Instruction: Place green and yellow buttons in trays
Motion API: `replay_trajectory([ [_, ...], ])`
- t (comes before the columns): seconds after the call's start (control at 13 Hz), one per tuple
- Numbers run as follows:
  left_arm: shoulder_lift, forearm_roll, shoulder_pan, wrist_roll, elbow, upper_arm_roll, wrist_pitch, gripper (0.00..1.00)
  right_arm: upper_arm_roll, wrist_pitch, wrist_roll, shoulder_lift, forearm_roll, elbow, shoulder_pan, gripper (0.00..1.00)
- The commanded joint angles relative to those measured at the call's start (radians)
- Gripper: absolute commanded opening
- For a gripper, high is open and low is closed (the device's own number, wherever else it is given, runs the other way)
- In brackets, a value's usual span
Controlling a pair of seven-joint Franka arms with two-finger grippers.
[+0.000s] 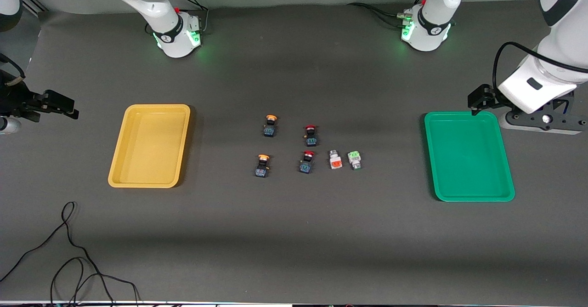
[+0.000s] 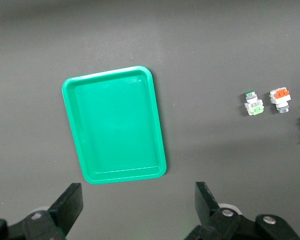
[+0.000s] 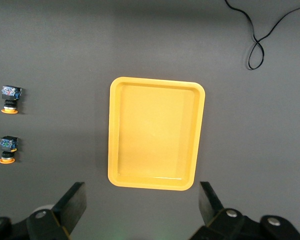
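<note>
Nothing picked yet; both trays are lying bare, all switches are sitting mid-worktop btwn them.

Left tool [image 2: 135,210]: hanging over the worktop at the left arm's end, just beside the green tray [image 1: 505,178], fingers spread wide, holding nothing. In the left wrist view the green tray [image 2: 72,130] is lying straight ahead of the spread fingers, the two white-bodied buttons off to one side past it.

Right tool [image 3: 140,210]: hanging over the worktop at the right arm's end, beside the yellow tray [image 1: 120,160], fingers also spread, empty. In the right wrist view the yellow tray [image 3: 200,140] is lying ahead of it, the two yellow-capped buttons showing at the edge.

Task items:
- green-faced button [image 1: 354,159] w/ orange-faced button [image 1: 336,159] just beside it, a close pair, toward the green tray's end of the cluster.
- yellow-capped button [image 1: 270,126] and second yellow-capped button [image 1: 262,165], the second nearer the front cam; both toward the yellow tray's end.
- two red-capped switches [image 1: 308,148] are sitting btwn those pairs; not for moving.

Key relation, as I'm reading it: white pair is lying closer to the left arm, yellow-capped pair closer to the right arm. Each tool has to be crossing its own tray to reach its pair. The switches' long axes are running roughly base-to-cam, caps toward the bases except the green-faced one's, so closing across the short width looks right.
</note>
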Motion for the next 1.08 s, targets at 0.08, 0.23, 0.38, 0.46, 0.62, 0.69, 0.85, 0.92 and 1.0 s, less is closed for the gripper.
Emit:
replay_trajectory([
  [0.08,-0.005,-0.013,0.004,0.018,0.006,0.001,-0.013,1.00,0.008,0.001,0.014,0.003,-0.019,0.010,-0.007,1.00],
  [0.23,-0.005,-0.013,0.006,0.018,0.006,0.001,-0.013,1.00,0.010,0.001,0.016,0.009,-0.019,0.010,-0.007,1.00],
  [0.38,-0.005,-0.013,0.004,0.018,0.004,0.001,-0.013,1.00,0.010,-0.005,0.014,0.009,-0.018,0.007,-0.007,1.00],
  [0.46,-0.005,-0.013,0.004,0.018,0.006,0.001,-0.011,1.00,0.010,-0.034,0.022,0.007,-0.018,0.006,-0.005,1.00],
  [0.62,-0.005,-0.013,0.004,0.018,0.004,0.001,-0.013,1.00,0.013,-0.051,0.026,0.001,-0.011,-0.008,0.001,1.00],
  [0.69,-0.005,-0.013,0.004,0.018,0.006,0.001,-0.013,1.00,0.011,-0.051,0.026,-0.005,-0.010,-0.011,0.027,1.00],
  [0.85,-0.005,-0.013,0.004,0.018,0.004,0.001,-0.013,1.00,0.011,-0.051,0.086,-0.013,-0.007,-0.022,0.076,1.00],
  [0.92,-0.005,-0.013,0.004,0.018,0.004,0.001,-0.013,1.00,0.011,-0.050,0.121,-0.016,0.017,-0.028,0.103,1.00],
  [1.0,-0.005,-0.013,0.004,0.018,0.004,0.001,-0.013,1.00,0.011,-0.047,0.172,-0.016,0.040,-0.039,0.131,1.00],
])
